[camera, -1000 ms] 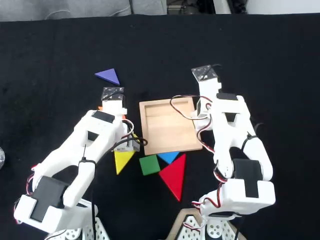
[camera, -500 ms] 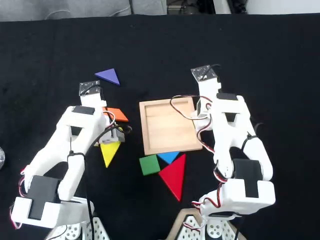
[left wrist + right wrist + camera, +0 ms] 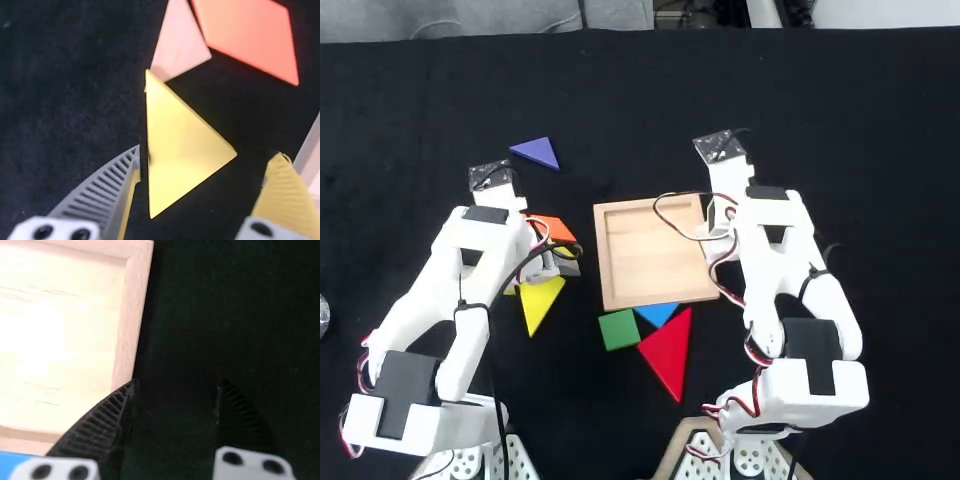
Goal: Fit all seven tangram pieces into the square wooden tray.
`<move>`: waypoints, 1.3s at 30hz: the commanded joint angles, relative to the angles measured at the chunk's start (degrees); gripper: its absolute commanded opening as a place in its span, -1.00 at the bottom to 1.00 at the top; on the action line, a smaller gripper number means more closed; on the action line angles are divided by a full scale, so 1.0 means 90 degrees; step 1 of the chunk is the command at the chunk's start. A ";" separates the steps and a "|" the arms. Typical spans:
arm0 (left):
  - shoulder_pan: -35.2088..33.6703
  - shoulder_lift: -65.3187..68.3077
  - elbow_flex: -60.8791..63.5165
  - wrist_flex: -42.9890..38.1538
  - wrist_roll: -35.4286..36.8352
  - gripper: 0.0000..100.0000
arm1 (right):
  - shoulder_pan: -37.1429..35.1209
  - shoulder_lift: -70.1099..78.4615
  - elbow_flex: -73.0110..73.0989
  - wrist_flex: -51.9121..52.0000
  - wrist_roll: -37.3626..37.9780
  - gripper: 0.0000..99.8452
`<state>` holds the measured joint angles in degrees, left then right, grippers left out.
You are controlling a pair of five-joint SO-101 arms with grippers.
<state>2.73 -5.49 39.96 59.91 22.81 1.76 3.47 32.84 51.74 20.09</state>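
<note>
Straddling the yellow triangle (image 3: pixel 180 155), the left claw (image 3: pixel 206 154) stands wide open, 1 finger along the long straight edge and the other off the far corner. I cannot tell whether either finger touches the piece.

The main risk, as I judge it, is the grip. The fingers would meet a flat edge on one side and a point on the other, so closing could spin the thin piece or squirt it out sideways. It could also slide into the pale triangle (image 3: pixel 177 45) just beside its tip, or toward the orange piece (image 3: pixel 245 37) near that, and jumble both.

The tray (image 3: pixel 602 260) lies flat on the black counter (image 3: pixel 820 120) between the 2 arms, with none of the 7 pieces in it. A tilted piece could catch on the raised rim when it comes over.

The right claw (image 3: pixel 176 385) hangs moderately open, holding nothing, just outside the tray's rim (image 3: pixel 135 315). A descent there could nudge the tray and shift the target.

The green square (image 3: pixel 618 330), blue triangle (image 3: pixel 657 314) and red triangle (image 3: pixel 670 352) crowd the tray's near edge, so a shoved tray would push them too. The purple triangle (image 3: pixel 535 152) lies well apart.
</note>
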 commanded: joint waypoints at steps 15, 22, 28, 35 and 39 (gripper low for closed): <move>-0.0083 0.0733 -0.0103 -0.0567 -0.0303 -0.25 | -0.0107 0.0015 -0.0083 -0.0107 0.0059 -0.52; -0.0122 0.0781 -0.0142 -0.0625 -0.0821 -0.49 | -0.0107 0.0015 -0.0083 -0.0117 0.0059 -0.52; -0.0112 0.0801 -0.0210 -0.0615 -0.0987 -0.56 | -0.0107 0.0015 -0.0083 -0.0117 0.0059 -0.52; -0.0054 0.0596 -0.0249 -0.0440 -0.1026 -0.56 | -0.0107 0.0015 -0.0083 -0.0117 0.0059 -0.52; -0.0044 -0.0225 -0.0357 -0.0078 -0.1026 -0.56 | -0.0098 0.0015 -0.0083 -0.0137 0.0059 -0.52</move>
<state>2.29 -1.63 39.52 57.80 13.93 1.76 3.47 32.84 51.47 20.09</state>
